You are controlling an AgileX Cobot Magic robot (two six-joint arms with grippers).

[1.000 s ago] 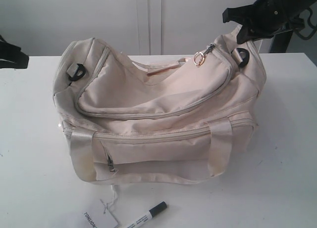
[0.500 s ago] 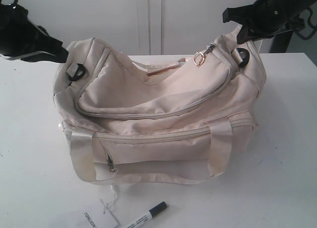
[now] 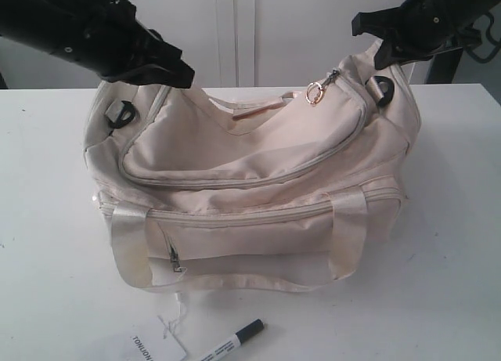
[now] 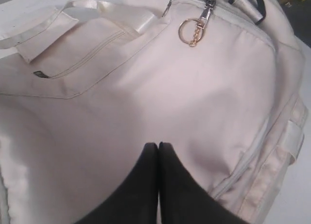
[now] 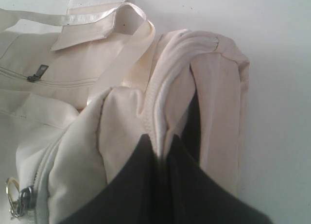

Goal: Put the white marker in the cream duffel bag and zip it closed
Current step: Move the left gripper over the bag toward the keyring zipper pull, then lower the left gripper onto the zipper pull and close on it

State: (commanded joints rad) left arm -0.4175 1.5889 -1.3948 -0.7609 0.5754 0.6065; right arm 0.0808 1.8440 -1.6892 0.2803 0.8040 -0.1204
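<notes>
Hugging the bottom edge lies the white marker [image 3: 235, 339]; wrist views show us right gripper [image 5: 159, 140] pinching the cream duffel bag [image 5: 77, 136], left gripper [image 4: 158, 146] closed, empty

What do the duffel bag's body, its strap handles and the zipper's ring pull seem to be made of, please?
The cream duffel bag looks like soft matte woven fabric: it creases and sags. The strap handles appear glossier, satin-like webbing catching light. The ring pull looks like gold-toned metal, thin and shiny; plated or solid cannot be told.
</notes>
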